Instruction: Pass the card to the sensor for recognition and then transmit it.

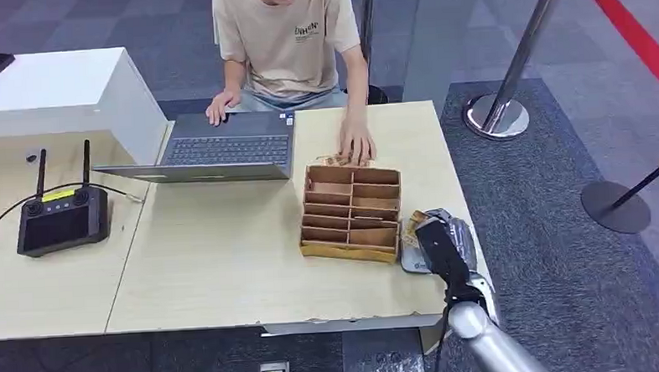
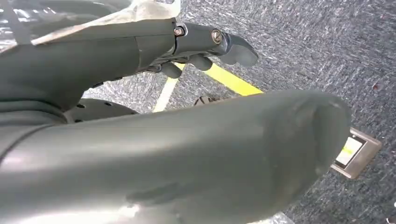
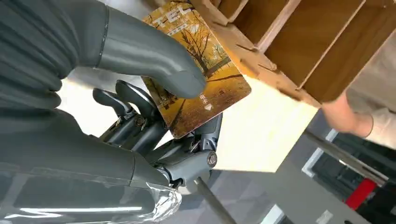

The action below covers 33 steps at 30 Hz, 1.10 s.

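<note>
My right hand [image 1: 436, 244] hovers at the table's right edge, just right of the wooden slotted organizer [image 1: 351, 212]. In the right wrist view this hand [image 3: 154, 107] pinches a card [image 3: 201, 79] printed with yellow autumn trees between its thumb and fingers, close to the organizer's corner [image 3: 289, 51]. A grey flat pad [image 1: 413, 262], perhaps the sensor, lies on the table under the hand. My left hand [image 2: 201, 46] hangs over the carpet with its fingers open and nothing in them.
A person [image 1: 290, 37] sits at the far side, one hand on a laptop [image 1: 224, 149], the other [image 1: 356, 143] on the table behind the organizer. A black remote controller [image 1: 61, 216] lies at left. Stanchion posts [image 1: 497, 111] stand on the right.
</note>
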Tool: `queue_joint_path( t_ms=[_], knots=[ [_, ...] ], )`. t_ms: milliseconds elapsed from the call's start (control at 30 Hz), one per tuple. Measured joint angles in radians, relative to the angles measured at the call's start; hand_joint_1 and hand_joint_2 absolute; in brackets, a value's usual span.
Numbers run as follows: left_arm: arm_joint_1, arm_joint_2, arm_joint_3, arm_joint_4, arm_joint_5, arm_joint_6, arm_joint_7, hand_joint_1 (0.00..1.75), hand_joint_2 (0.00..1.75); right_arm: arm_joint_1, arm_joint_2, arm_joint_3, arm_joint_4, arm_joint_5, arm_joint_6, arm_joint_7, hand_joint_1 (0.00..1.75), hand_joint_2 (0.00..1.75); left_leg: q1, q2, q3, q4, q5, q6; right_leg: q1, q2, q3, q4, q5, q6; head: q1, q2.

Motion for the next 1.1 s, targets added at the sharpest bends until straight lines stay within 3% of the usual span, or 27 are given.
queue_joint_path(
  t_ms=[433, 633, 767, 900, 1100],
  knots=[
    [0.000, 0.000, 0.000, 0.000, 0.007, 0.003, 0.001, 0.00, 0.00, -0.040, 0.048, 0.064, 0.108, -0.009, 0.014, -0.005, 1.75, 1.75, 0.000, 0.000, 0.000, 0.000, 0.000, 0.000, 0.000, 0.000, 0.000, 0.000, 0.000, 0.000, 0.000, 0.000],
    [0.000, 0.000, 0.000, 0.000, 0.007, 0.005, 0.011, 0.00, 0.00, -0.060, 0.058, 0.118, 0.176, 0.241, -0.038, 0.132, 1.75, 1.75, 0.000, -0.001, 0.001, 0.000, 0.000, 0.000, 0.000, 0.000, 0.000, 0.000, 0.000, 0.000, 0.000, 0.000],
    [0.000, 0.000, 0.000, 0.000, 0.007, 0.006, 0.018, 0.00, 0.00, -0.062, 0.069, 0.125, 0.220, 0.365, -0.043, 0.154, 1.75, 1.75, 0.000, -0.001, 0.001, 0.000, 0.000, 0.000, 0.000, 0.000, 0.001, 0.000, 0.000, 0.000, 0.000, 0.000],
    [0.000, 0.000, -0.001, 0.000, 0.005, 0.006, 0.019, 0.00, 0.00, -0.071, 0.075, 0.127, 0.252, 0.386, -0.044, 0.155, 1.75, 1.75, 0.000, 0.000, 0.003, 0.000, 0.000, 0.000, 0.000, 0.000, 0.003, 0.000, 0.000, 0.000, 0.000, 0.000],
    [0.000, 0.001, -0.001, 0.001, 0.006, 0.006, 0.017, 0.00, 0.00, -0.073, 0.077, 0.116, 0.255, 0.296, -0.046, 0.082, 1.75, 1.75, 0.000, 0.001, 0.005, 0.000, 0.000, 0.000, 0.000, 0.000, 0.005, 0.000, 0.001, 0.001, 0.000, 0.000]
  ],
)
